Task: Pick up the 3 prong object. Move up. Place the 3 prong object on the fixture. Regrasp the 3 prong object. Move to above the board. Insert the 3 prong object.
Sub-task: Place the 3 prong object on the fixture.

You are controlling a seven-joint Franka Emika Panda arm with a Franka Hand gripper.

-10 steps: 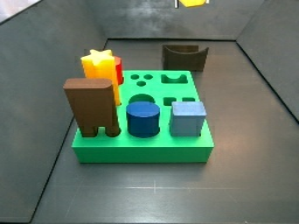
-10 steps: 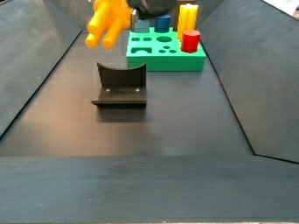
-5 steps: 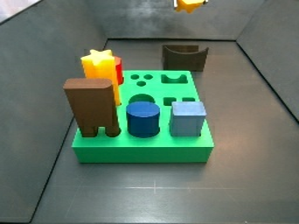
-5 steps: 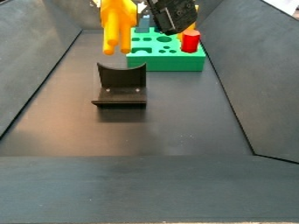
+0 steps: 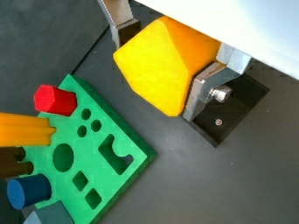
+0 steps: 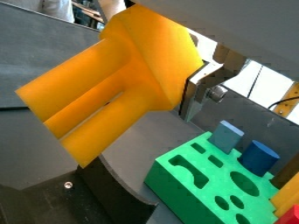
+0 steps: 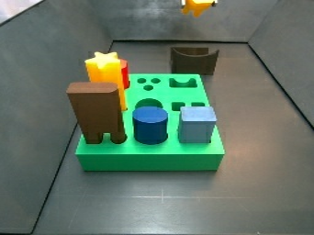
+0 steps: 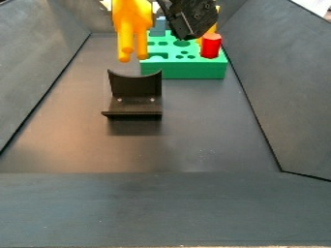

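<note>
My gripper (image 8: 153, 17) hangs high above the dark notched fixture (image 8: 132, 95), silver fingers (image 5: 208, 87) clamped on the small orange-yellow pronged block (image 8: 127, 26), prongs down.

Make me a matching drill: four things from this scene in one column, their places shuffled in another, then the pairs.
1. 3 prong object
2. fixture
3. blue cylinder
4. yellow star block

A. in the board, beside the grey-blue cube
B. on the floor, apart from the board
C. held in the gripper, up above the fixture
D. behind the tall brown block

Pairs: 1-C, 2-B, 3-A, 4-D
</note>
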